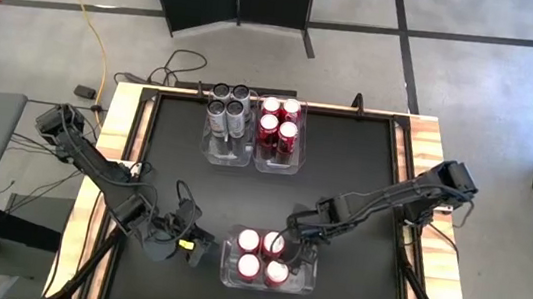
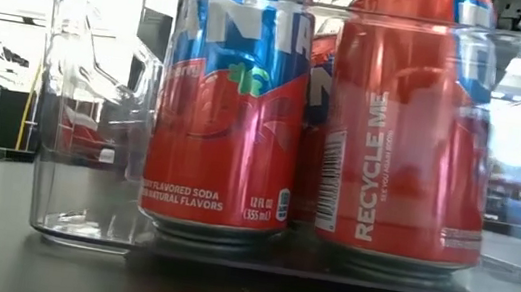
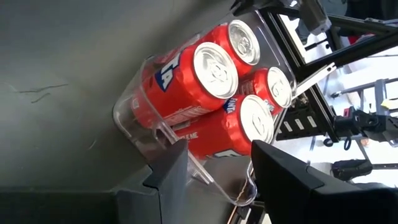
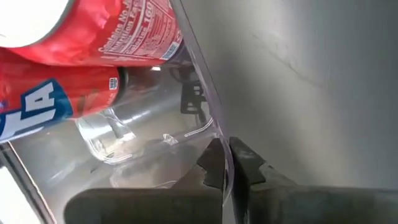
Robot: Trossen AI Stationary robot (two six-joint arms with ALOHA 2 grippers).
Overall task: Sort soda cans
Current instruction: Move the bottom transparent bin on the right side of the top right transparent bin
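A clear bin (image 1: 228, 278) near the table's front edge holds several red soda cans (image 1: 249, 241), which stand upright on its floor and also show in the low view (image 2: 230, 112). My left gripper (image 1: 203, 251) is at the bin's left end, partly open. My right gripper (image 1: 289, 235) is at the bin's far long wall, shut on it. At the table's far side, silver-grey cans (image 1: 229, 107) stand in one clear bin and red cans (image 1: 280, 123) in the bin beside it. My left gripper has nothing between its two fingers (image 3: 168, 180). It comes from the table's left, slanting down. The bin stands on the table. My right gripper pinches the top edge of the bin's far long wall (image 4: 219, 134), one finger inside the bin and one outside. The fingers (image 4: 245, 167) point down from above, beside a red can (image 4: 118, 31). The bin's floor rests on the table.
The two far bins (image 1: 250, 158) stand side by side at the middle of the far edge. Bare black mat (image 1: 364, 181) lies between them and the near bin. Wooden rims (image 1: 425, 158) border the table left and right.
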